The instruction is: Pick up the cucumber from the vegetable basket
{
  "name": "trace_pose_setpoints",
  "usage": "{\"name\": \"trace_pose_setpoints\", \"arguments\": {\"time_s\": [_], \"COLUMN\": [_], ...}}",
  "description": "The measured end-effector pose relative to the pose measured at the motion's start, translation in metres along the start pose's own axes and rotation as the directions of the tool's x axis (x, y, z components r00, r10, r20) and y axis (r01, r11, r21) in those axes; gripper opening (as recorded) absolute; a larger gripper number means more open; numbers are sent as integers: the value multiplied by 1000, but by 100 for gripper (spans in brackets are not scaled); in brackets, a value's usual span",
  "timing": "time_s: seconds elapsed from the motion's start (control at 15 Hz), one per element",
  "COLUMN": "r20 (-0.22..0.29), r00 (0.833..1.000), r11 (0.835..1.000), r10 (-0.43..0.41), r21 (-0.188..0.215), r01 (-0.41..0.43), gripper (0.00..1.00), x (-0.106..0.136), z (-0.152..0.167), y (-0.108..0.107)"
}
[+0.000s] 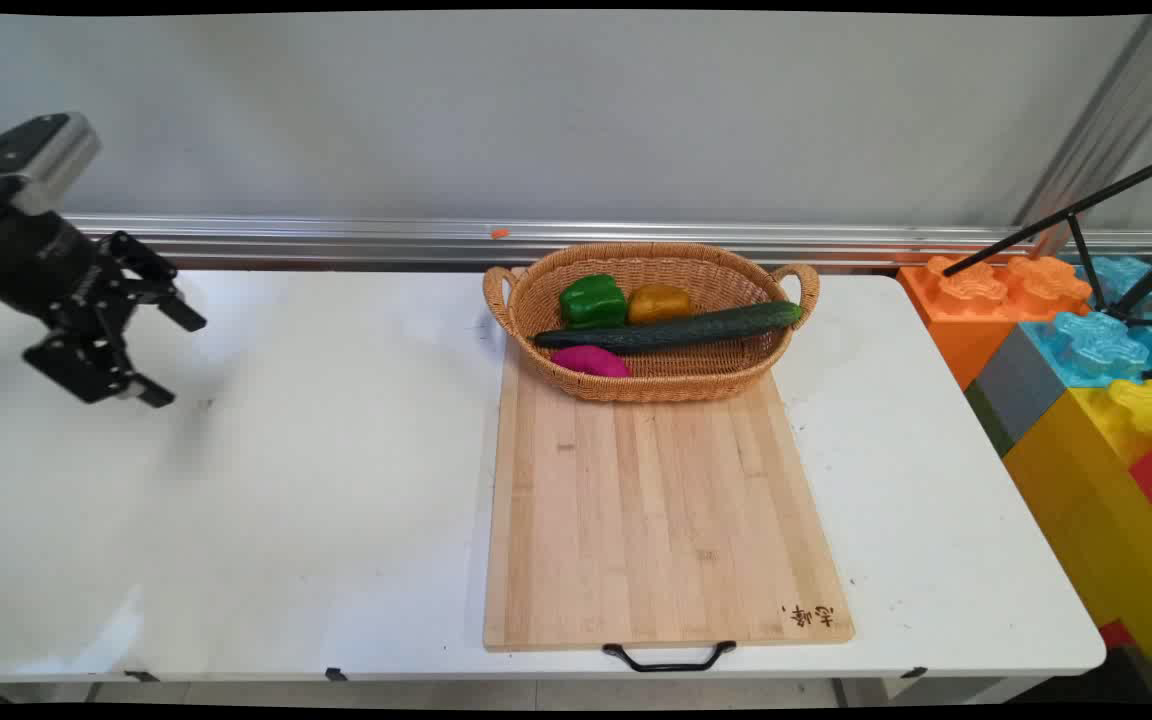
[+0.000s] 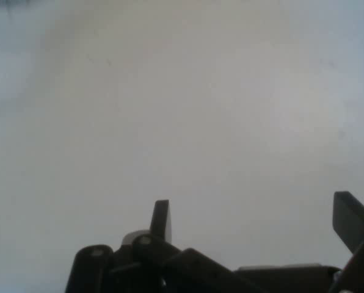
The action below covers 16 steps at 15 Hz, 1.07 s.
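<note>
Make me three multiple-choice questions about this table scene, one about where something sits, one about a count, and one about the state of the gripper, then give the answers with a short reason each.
1. Where does the woven wicker basket stand?
A. on the far end of the pale wooden cutting board
B. on the bare white table left of the board
C. on the coloured blocks

2. How many vegetables lie in the basket?
A. two
B. four
C. six

3. How is the black two-finger gripper?
A. shut on the cucumber
B. open and empty, over the table's left side
C. resting inside the basket

Answers:
1 A, the basket's base overlaps the board's far edge.
2 B, a green pepper, a yellow-orange pepper, a long dark green cucumber and a magenta vegetable.
3 B, its fingers stand apart with nothing between them.
</note>
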Motion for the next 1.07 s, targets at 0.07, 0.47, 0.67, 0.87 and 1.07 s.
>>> {"name": "trace_pose_setpoints", "arguments": {"time_s": [0.07,0.47,0.67,0.87,1.07], "r20": [-7,-53,-75,-82,-86], "r00": [1000,999,997,996,996], "r11": [1000,993,987,983,981], "r10": [-4,2,12,19,21], "r21": [19,118,160,183,196], "r01": [4,4,0,-3,-3], "gripper": [100,100,100,100,100], "x": [7,87,136,174,216], "z": [2,25,47,70,105], "y": [-2,-24,-46,-65,-85]}}
